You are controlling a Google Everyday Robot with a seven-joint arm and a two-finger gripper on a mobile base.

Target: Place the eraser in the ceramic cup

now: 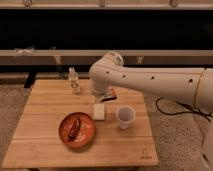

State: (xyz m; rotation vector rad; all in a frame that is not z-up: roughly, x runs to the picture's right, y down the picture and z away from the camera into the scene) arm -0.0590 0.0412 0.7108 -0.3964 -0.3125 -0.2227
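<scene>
The white ceramic cup (125,116) stands upright on the wooden table (45,145), right of centre. My gripper (106,95) hangs down from the white arm (150,80), which reaches in from the right, and sits at the table's back middle, behind and to the left of the cup. A small dark chunk with a red-orange patch, part of the gripper's mount, shows right beside its fingers. I cannot tell whether the gripper holds anything.
A pale cream flat block (99,111) lies just left of the cup. An orange-brown plate (66,136) with a dark brown item on it sits front left. A small clear bottle (74,79) stands at the back. A black cable lies on the floor to the right.
</scene>
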